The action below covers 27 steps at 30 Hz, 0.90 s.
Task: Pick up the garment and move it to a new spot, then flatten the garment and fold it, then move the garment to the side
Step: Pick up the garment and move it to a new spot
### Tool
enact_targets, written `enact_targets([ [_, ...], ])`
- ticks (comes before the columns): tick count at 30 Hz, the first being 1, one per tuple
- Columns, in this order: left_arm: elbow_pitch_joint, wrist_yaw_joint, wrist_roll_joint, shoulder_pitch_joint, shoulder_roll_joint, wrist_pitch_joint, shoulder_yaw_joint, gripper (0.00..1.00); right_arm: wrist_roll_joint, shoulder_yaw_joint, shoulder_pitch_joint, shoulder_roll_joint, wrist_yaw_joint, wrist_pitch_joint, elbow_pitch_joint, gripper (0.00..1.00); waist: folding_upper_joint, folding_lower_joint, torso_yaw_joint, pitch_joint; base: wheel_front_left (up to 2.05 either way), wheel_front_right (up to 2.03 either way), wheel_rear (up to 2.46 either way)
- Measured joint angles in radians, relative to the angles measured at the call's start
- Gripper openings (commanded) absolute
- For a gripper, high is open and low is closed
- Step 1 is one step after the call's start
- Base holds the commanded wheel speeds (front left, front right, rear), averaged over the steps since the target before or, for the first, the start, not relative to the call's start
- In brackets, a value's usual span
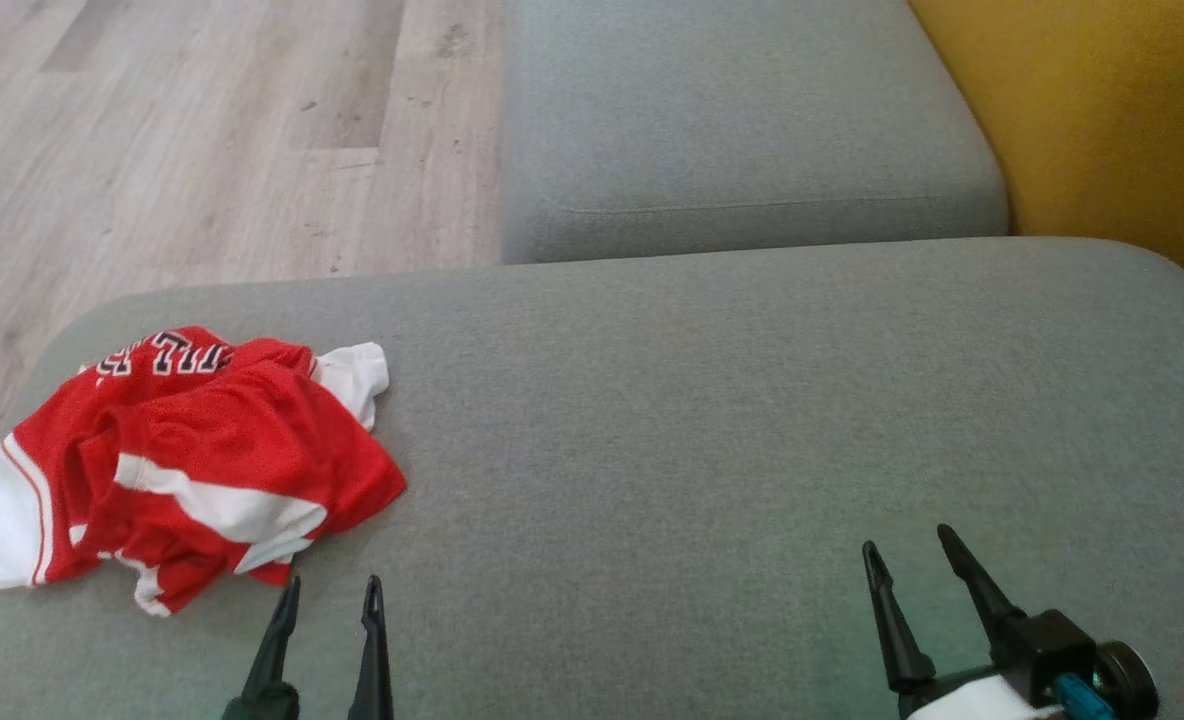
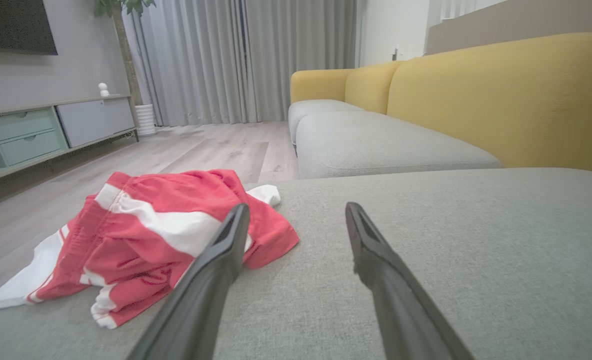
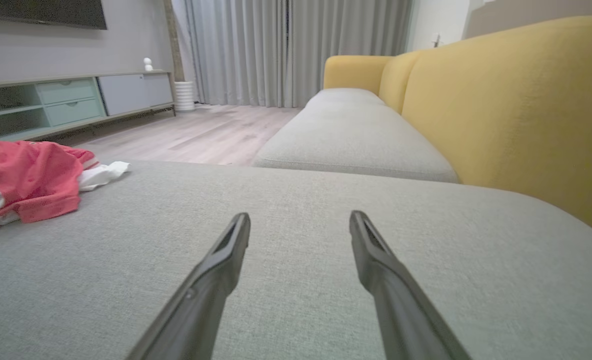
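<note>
- Left gripper (image 1: 333, 582), lower left: fingers spread apart and empty, tips just beside the near edge of the garment (image 1: 192, 460).
- Right gripper (image 1: 907, 540), lower right: fingers likewise wide apart with nothing between them, over the bare cushion (image 1: 712, 420).
- The garment, red with white bands, lies crumpled on the cushion's left end, and a white part reaches the left edge.
- Beyond: a second cushion (image 1: 742, 130), a yellow backrest (image 1: 1112, 120) to the right, and wood floor (image 1: 202, 130) to the left.
</note>
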Motion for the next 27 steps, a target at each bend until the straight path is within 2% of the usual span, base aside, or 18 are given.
enact_targets([
  [9,-0.003,0.023,-0.016,0.004,-0.002,0.0,0.033,1.0,0.042,0.023,0.006,0.0,0.0,-0.001,0.0,1.0,0.0,0.0,0.087,0.001,0.0,0.0,0.0],
  [27,-0.038,0.022,0.013,0.016,0.0,0.0,0.115,1.0,0.093,0.089,0.012,0.0,0.0,-0.001,0.008,1.0,0.0,-0.0001,0.379,0.021,0.0,0.0,0.0],
])
